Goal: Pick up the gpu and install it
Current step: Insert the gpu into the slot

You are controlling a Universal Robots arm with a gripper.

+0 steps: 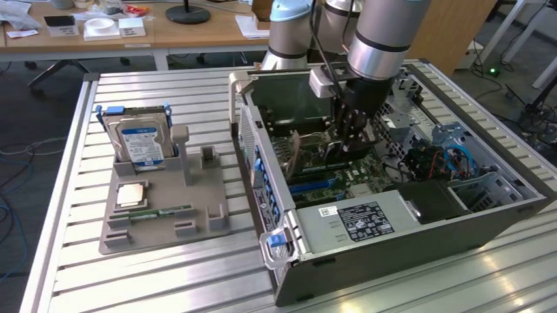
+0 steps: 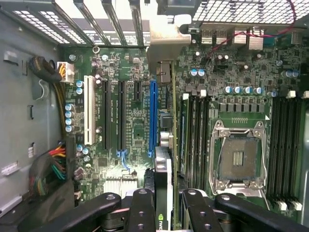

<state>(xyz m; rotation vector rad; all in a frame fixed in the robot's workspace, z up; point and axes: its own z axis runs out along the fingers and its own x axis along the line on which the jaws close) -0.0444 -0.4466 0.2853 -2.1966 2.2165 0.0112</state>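
The tool (image 2: 166, 195) is pinched on the gpu (image 2: 163, 166), with one black finger (image 2: 142, 208) on each side of the card. The card stands on edge, and a green logo shows between the fingers. In the exterior view the tool (image 1: 350, 145) sits deep inside the one open computer case (image 1: 392, 254), and the gpu (image 1: 299, 153) runs from it toward the case's slotted rear wall.

Under the card lies the motherboard (image 2: 135, 130). It has one blue slot (image 2: 153, 113) just beside the card's edge, two long black slots (image 2: 104, 116), one white slot (image 2: 88, 111) and one processor socket (image 2: 239, 162). I cannot tell whether the card is touching a slot.

On the worktop (image 1: 174, 91), at the exterior view's left, one grey holder (image 1: 152, 235) carries three parts (one of each). They are a hard drive (image 1: 139, 145) standing upright, a processor chip (image 1: 130, 194) and a green memory stick (image 1: 161, 212).
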